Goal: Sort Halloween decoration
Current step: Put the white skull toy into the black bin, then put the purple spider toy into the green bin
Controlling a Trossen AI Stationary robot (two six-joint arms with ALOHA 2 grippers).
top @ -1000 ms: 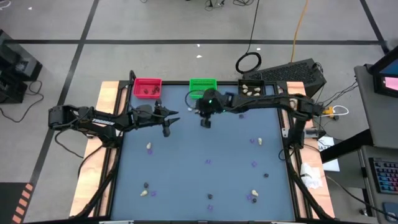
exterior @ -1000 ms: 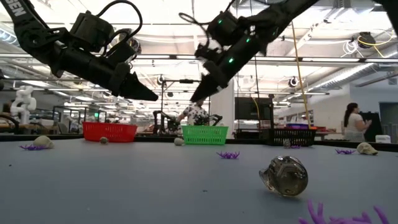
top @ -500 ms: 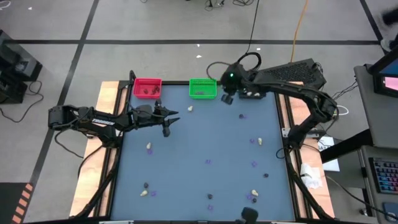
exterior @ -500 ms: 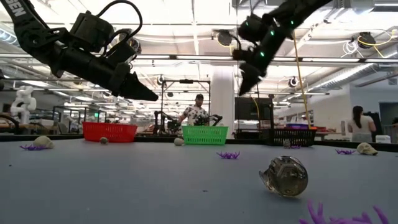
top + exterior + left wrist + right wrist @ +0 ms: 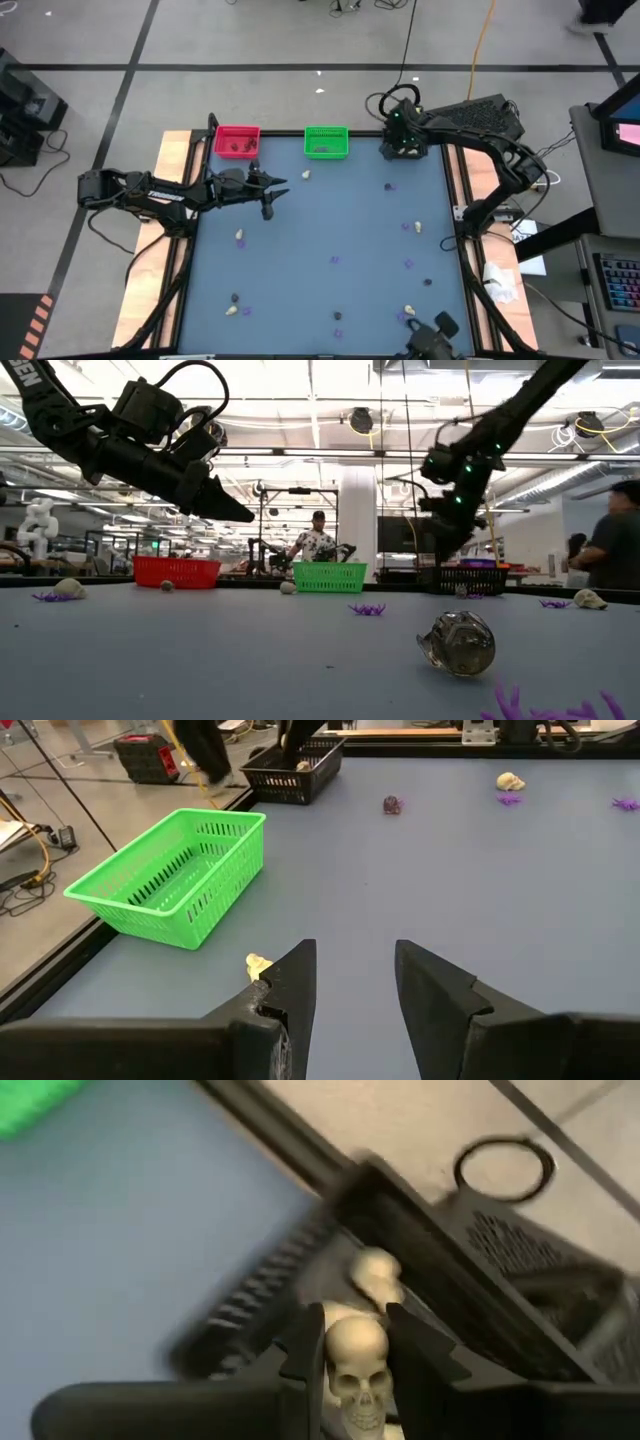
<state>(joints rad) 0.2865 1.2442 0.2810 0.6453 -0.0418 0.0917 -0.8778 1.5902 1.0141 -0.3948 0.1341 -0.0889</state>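
Small trinkets lie scattered on the blue table [image 5: 320, 230]: cream lumps [image 5: 306, 174], dark lumps [image 5: 427, 282] and purple bits [image 5: 390, 186]. My right gripper [image 5: 352, 1348] hangs over the black bin [image 5: 290, 1295] at the table's far right corner, shut on a cream skull [image 5: 357, 1365]. In the high view the right gripper [image 5: 398, 147] covers most of that bin. My left gripper [image 5: 355, 960] stands open above the far left part of the table, nothing between its fingers. A cream lump [image 5: 258, 963] lies on the table beside its finger. My right gripper pinches the cream skull by the two sides of its cranium [image 5: 335, 1342] between its two fingers. The fingers slant downward from above. The skull sits upright in the hold, face toward the wrist camera, lifted clear above the black bin.
A red bin [image 5: 237, 140] with dark lumps and a green bin [image 5: 326, 141] stand along the far edge, left of the black bin. More trinkets lie near the near edge [image 5: 409, 312]. A large dark lump [image 5: 456, 643] sits close to the low camera. People move in the room behind.
My right gripper has swung from beside the green bin along the far edge toward the table's right edge. It has turned and tipped downward on the way and now hangs over the black bin.
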